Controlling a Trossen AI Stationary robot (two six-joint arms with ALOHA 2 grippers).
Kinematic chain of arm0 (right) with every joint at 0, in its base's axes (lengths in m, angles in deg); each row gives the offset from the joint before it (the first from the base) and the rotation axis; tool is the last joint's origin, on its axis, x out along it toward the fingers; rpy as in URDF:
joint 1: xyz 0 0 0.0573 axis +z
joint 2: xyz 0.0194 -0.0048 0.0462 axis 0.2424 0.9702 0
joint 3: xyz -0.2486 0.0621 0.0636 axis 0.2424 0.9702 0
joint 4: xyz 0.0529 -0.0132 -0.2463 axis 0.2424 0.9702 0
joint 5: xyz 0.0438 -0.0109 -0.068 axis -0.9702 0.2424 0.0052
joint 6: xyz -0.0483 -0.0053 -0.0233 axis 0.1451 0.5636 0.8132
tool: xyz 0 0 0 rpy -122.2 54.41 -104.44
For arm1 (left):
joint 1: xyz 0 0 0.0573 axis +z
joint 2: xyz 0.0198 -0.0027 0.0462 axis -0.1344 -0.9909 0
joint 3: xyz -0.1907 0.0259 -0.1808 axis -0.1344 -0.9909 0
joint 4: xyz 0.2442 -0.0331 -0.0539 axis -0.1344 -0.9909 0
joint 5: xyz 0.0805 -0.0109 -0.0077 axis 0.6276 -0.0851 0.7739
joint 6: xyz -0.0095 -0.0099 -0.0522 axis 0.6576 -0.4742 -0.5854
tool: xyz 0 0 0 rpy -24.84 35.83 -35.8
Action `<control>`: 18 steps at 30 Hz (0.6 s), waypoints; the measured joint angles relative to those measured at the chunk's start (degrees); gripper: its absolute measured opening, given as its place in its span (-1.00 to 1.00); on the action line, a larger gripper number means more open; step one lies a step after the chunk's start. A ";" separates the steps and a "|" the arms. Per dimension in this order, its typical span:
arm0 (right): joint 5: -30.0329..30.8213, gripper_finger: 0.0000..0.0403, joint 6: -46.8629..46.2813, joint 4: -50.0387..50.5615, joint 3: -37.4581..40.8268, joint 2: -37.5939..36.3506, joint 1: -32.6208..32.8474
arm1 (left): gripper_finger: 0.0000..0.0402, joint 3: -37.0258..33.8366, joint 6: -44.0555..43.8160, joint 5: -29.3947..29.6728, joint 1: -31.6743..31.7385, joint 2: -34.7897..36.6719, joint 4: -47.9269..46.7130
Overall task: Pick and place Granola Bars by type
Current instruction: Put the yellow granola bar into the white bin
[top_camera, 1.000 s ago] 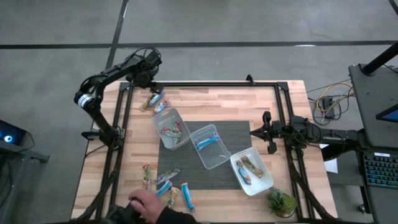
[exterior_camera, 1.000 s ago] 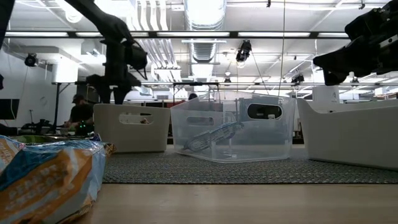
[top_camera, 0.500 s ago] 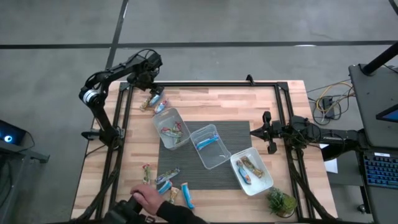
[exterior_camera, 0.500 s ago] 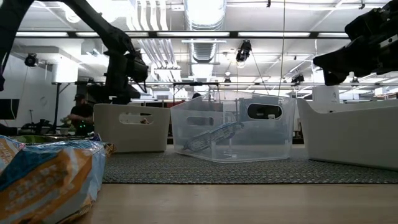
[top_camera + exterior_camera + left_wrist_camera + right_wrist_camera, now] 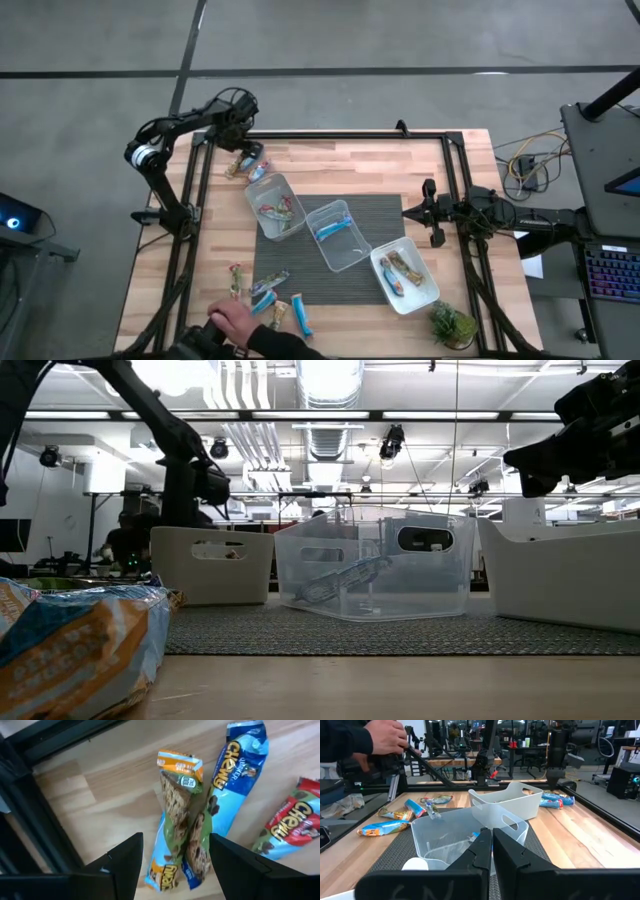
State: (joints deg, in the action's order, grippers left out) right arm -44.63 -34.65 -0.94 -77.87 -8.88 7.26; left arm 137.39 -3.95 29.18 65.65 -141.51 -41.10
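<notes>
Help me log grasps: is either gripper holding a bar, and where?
Nothing is held. Left gripper is open above the bars; right gripper is shut, empty.

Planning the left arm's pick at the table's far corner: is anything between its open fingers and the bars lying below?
Nothing visible: the left gripper hangs open over the bars on bare wood, with an open gap between.

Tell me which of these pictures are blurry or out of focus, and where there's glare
Low view: the granola bar wrapper nearest the lens is soft, and ceiling lights blow out to white. Left wrist view: the left gripper fingers are blurred; the bars beyond read sharper. Right wrist view: the right gripper is blurred. High view: even light, no strong glare.
</notes>
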 joint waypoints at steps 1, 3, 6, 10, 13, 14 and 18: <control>0.00 -0.96 0.00 0.00 0.00 0.00 0.00 | 0.04 -0.37 0.01 -0.07 0.11 0.00 0.76; 0.02 -0.96 0.00 0.00 0.00 0.00 -0.02 | 0.04 -1.21 0.01 -0.10 0.26 0.00 1.93; 0.01 -0.96 0.00 0.00 0.00 0.00 0.00 | 0.04 -2.35 0.01 -0.08 0.39 0.00 3.09; 0.00 -0.96 0.00 0.00 0.00 0.00 0.00 | 0.04 -3.12 0.03 0.07 0.75 0.00 4.44; 0.00 -0.96 0.00 0.00 0.00 0.00 0.00 | 0.04 -3.84 0.05 0.19 0.92 0.00 6.23; 0.00 -0.96 0.00 0.00 0.00 0.00 -0.02 | 0.04 -4.01 0.05 0.19 0.97 0.00 6.35; 0.02 -0.96 0.00 0.00 0.00 0.00 -0.02 | 0.04 -4.12 0.01 0.16 0.99 0.00 6.21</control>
State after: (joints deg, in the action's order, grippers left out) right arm -44.61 -34.65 -0.94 -77.87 -8.88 7.24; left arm 133.26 -3.94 29.35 66.64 -141.51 -34.89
